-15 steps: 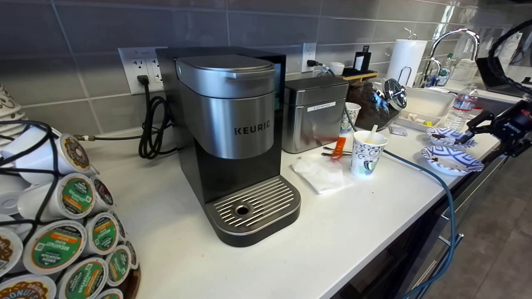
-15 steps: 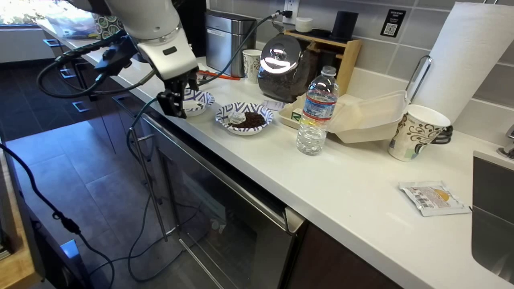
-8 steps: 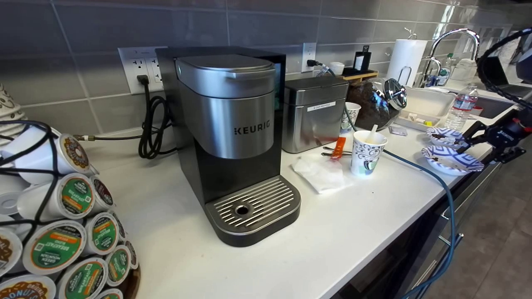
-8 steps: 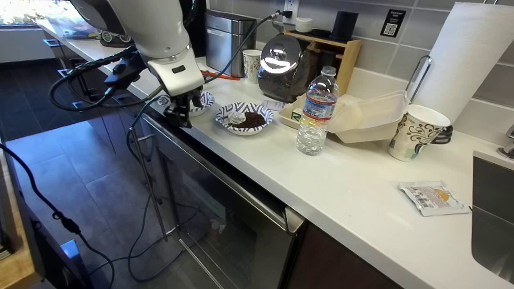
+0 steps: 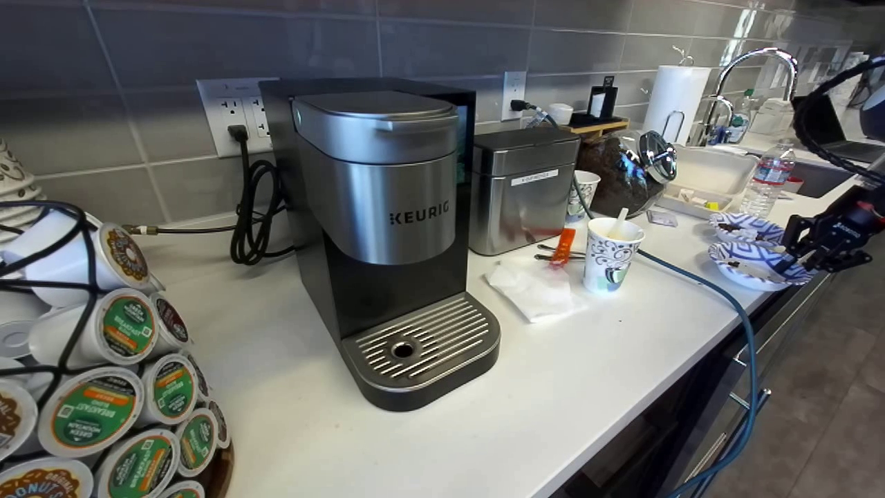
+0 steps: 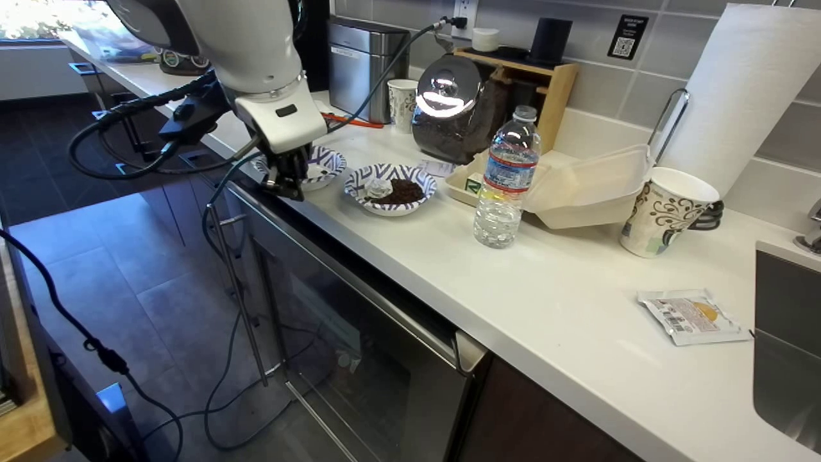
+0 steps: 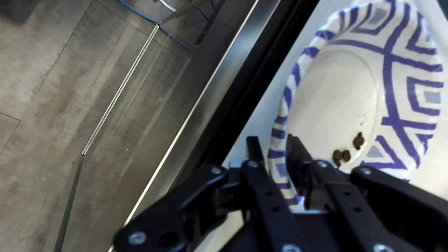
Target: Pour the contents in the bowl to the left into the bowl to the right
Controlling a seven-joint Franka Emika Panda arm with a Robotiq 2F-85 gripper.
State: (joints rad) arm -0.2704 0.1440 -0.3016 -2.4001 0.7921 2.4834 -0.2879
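The left bowl [image 7: 332, 87], white paper with a blue-purple pattern, fills the right half of the wrist view. A few brown bits [image 7: 358, 140] lie on its floor. My gripper [image 7: 273, 140] straddles its near rim, one finger inside the bowl and one outside. A narrow gap shows between the outer finger and the rim; the inner one appears to touch the wall. In an exterior view the gripper [image 6: 285, 186] partly hides the left bowl [image 6: 330, 157]. The right bowl [image 6: 390, 208] holds dark grounds [image 6: 405, 191] and a crumpled shiny piece [image 6: 378, 187].
The left bowl sits close to the counter's front edge. Beyond the right bowl stand a water bottle [image 6: 507, 179], an opened takeout box [image 6: 577, 192] and a tilted glass jar [image 6: 449, 115]. A blue cable [image 5: 719, 287] crosses the counter near a paper cup [image 5: 612, 256].
Over the last second my gripper came down to the left bowl's rim and its jaws drew closer together. In the latest half second that bowl slid slightly.
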